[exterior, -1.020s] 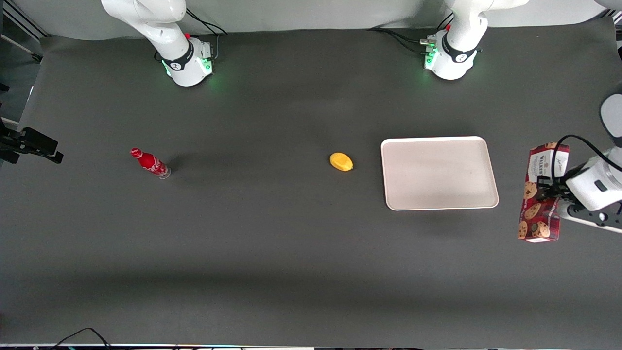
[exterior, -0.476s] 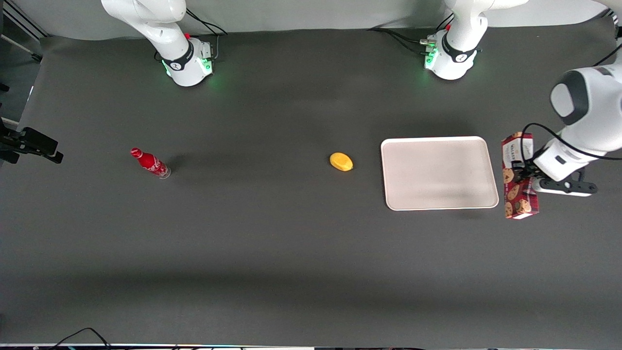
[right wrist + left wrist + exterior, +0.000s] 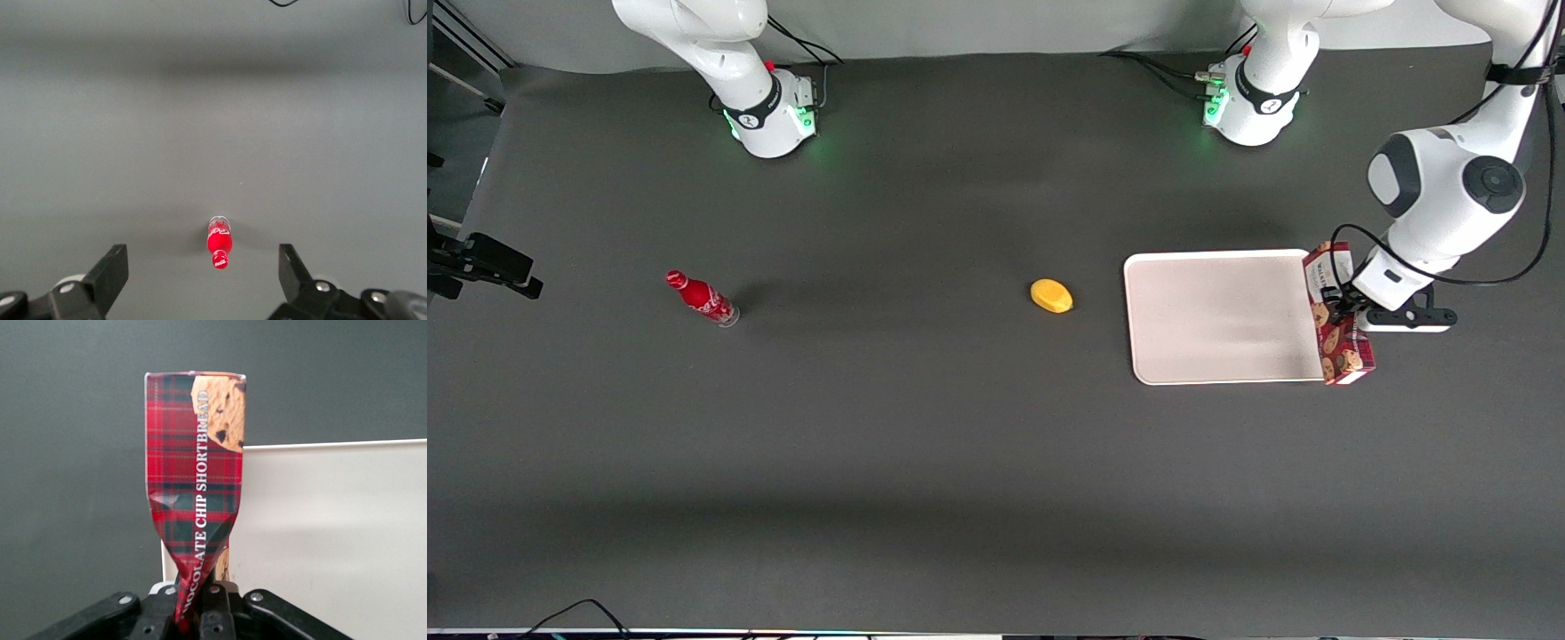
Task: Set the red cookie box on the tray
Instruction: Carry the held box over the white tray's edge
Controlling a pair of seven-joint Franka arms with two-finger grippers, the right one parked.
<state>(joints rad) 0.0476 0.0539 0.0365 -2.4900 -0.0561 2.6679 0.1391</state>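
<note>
Red cookie box (image 3: 1337,313) pinched mid-length between fingers (image 3: 212,608) of gripper (image 3: 1352,307), cardboard visibly crushed at grip. Box held at tray (image 3: 1223,316) short edge nearest working arm — long axis parallel to that edge, lapping rim only. Shift toward tray middle judged needed before release.

**What rests on the dark table**

We see a dark grey table (image 3: 925,462) carrying three things directly. We take the tray (image 3: 1218,311) as our landmark: it lies flat toward the working arm's end. Near it, toward the parked arm's end, sits a small yellow object (image 3: 1051,295). Well apart from the tray, farther toward that end, a small red bottle (image 3: 701,298) stands. The gripper (image 3: 1336,307) hangs above the tray's edge, clamping the red cookie box (image 3: 1336,322).
</note>
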